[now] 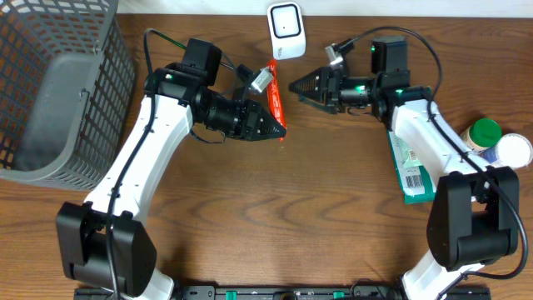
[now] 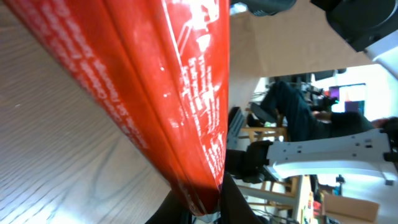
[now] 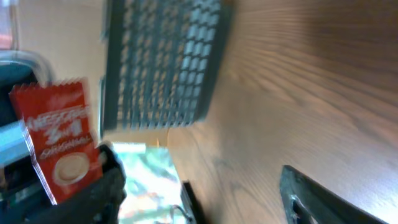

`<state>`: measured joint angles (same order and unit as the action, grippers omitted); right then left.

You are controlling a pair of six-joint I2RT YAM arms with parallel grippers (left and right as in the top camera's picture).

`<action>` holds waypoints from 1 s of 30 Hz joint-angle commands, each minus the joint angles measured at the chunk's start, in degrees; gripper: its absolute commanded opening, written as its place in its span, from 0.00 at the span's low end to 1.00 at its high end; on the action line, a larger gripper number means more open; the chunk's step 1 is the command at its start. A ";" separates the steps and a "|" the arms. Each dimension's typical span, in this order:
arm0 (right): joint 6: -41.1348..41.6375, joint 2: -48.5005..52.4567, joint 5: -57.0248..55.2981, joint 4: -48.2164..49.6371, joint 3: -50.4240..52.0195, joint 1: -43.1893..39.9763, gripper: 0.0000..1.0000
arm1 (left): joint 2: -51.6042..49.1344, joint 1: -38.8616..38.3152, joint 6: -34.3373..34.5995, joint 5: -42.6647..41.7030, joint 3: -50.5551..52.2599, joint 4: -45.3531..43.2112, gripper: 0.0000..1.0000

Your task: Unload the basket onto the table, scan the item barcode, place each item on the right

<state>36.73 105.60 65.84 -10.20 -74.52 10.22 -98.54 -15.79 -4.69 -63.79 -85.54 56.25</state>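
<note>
Sachet point(image 1: 276, 100) of red coffee mix, pinched at one end in our left gripper point(image 1: 275, 127), sits just below the white scanner point(image 1: 286, 32). Our right gripper point(image 1: 298, 86) stands wide and empty beside it. We judge the barcode side must face the scanner, held steady.

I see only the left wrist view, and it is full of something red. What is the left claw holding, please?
Observer: The left claw is shut on a red Nescafe 3-in-1 sachet; the right wrist view shows its printed front.
Operator: Where is the scanner?
Observer: The white scanner stands at the table's far edge, close to the sachet's free end.
Operator: And the right claw?
Observer: The right claw is open beside the sachet and appears not to touch it.
</note>
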 commanded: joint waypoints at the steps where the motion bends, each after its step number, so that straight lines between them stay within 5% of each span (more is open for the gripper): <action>1: -4.68 -0.17 8.33 2.03 -0.59 1.64 0.65 | -2.43 0.09 -3.48 -4.44 -1.64 0.22 0.07; 4: -4.68 -0.17 13.55 6.12 -0.59 2.60 0.56 | -4.17 0.15 -3.65 -4.85 -1.64 0.22 0.08; 16: -4.66 -0.17 20.02 9.55 -0.59 2.36 0.53 | -5.62 5.75 -6.43 -24.06 -1.64 -3.80 0.07; 26: 1.29 -0.17 19.80 19.43 -0.59 6.12 0.41 | -5.62 4.81 -6.45 -24.44 -1.60 -4.04 0.07; 30: 7.30 -0.17 19.82 25.31 -0.59 6.29 0.16 | -5.62 4.61 -6.45 -24.02 -1.60 -4.07 0.07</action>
<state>38.85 105.60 84.62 13.17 -74.56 15.77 -104.16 -10.79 -9.50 -86.08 -85.56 52.25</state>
